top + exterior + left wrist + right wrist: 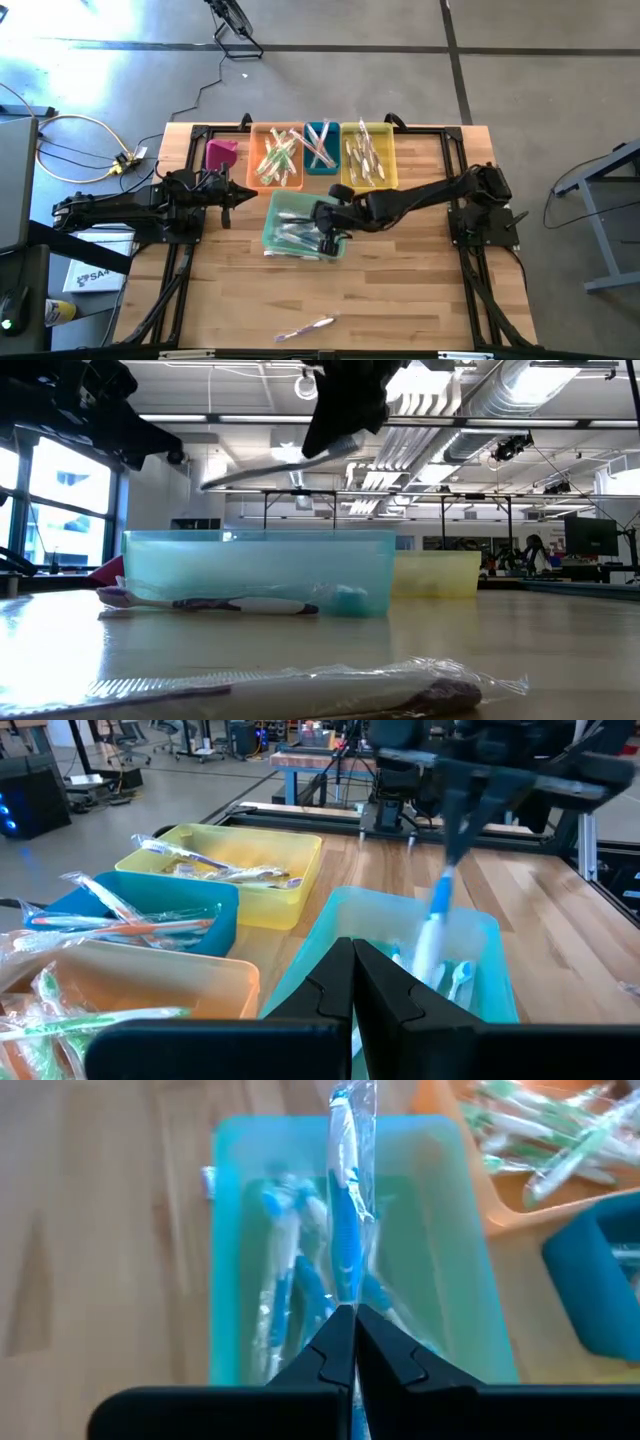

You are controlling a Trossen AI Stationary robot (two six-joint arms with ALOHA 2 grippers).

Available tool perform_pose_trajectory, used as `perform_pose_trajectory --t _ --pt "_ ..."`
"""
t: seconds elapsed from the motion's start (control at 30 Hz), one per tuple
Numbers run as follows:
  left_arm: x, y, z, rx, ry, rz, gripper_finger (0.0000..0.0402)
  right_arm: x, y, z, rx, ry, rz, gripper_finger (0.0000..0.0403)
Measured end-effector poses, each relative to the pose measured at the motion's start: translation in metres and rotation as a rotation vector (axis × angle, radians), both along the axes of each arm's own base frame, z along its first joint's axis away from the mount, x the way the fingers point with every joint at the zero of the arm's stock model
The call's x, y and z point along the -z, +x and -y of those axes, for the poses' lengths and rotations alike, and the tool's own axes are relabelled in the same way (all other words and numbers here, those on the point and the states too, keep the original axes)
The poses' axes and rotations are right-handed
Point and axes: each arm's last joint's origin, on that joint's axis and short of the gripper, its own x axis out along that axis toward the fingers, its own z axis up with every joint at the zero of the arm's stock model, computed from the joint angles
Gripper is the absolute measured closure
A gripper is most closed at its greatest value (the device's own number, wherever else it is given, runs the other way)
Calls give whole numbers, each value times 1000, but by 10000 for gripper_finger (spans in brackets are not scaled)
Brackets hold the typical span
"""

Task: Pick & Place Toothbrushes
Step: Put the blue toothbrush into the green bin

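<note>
Right gripper [345, 1325], jaws clamping a blue toothbrush [345, 1230], hangs over the aqua bin [275, 215]; left gripper [352, 970], jaws closed empty, waits at nine o'clock; one wrapped toothbrush [305, 329] remains on the worktop [400, 300] at six o'clock.

In the high view the right pincer [330, 238] covers part of the light teal bin [283, 206], so the toothbrushes [292, 236] under it show only as pale streaks, too small to count. The wrapped blue toothbrush [347, 1230] runs off the top edge of the right wrist view, and its lower end is hidden between the pincer's fingers [325, 1352]. In the low view the nearest wrapped toothbrush [300, 690] is blurred and cut by the left edge, its bristles unreadable. The left pincer [352, 982] blocks the near wall of the teal bin in the left wrist view. The person [530, 552] far back is too small to make out
</note>
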Motion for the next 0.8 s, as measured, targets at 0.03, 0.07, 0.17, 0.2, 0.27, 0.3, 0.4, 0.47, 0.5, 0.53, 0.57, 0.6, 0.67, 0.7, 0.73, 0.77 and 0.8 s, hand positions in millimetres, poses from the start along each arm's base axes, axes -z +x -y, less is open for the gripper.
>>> perform_pose_trajectory --t 0.03,0.07,0.17,0.2,0.27,0.3,0.4,0.47,0.5,0.53,0.57,0.6,0.67,0.7,0.73,0.77,0.8 --pt "0 0 0 0 0 0 402 3 0 3 8 0 -2 400" --pt "0 0 0 0 0 0 402 7 0 6 15 -1 -9 400" --pt "0 0 0 0 0 0 402 20 -3 13 32 -2 -49 400" --pt "0 0 0 0 0 0 402 25 -4 13 34 -3 -53 400" --pt "0 0 0 0 0 0 402 36 -5 13 35 -4 -46 400" --pt "0 0 0 0 0 0 402 41 -6 13 34 -4 -42 400" --pt "0 0 0 0 0 0 402 50 -5 12 24 15 -5 400" --pt "0 0 0 0 0 0 402 55 -4 13 10 43 32 400" --pt "0 0 0 0 0 0 402 59 -5 14 5 55 42 400" --pt "0 0 0 0 0 0 402 64 -6 14 2 63 49 400" --pt "0 0 0 0 0 0 402 67 -6 15 3 66 50 400" --pt "0 0 0 0 0 0 402 70 -7 16 4 68 54 400" --pt "0 0 0 0 0 0 402 73 -7 16 10 75 66 400" --pt "0 0 0 0 0 0 402 75 -8 17 13 76 65 400" --pt "0 0 0 0 0 0 402 77 -9 17 17 79 61 400" --pt "0 0 0 0 0 0 402 78 -10 17 17 78 55 400" --pt "0 0 0 0 0 0 402 79 -10 17 17 78 54 400"
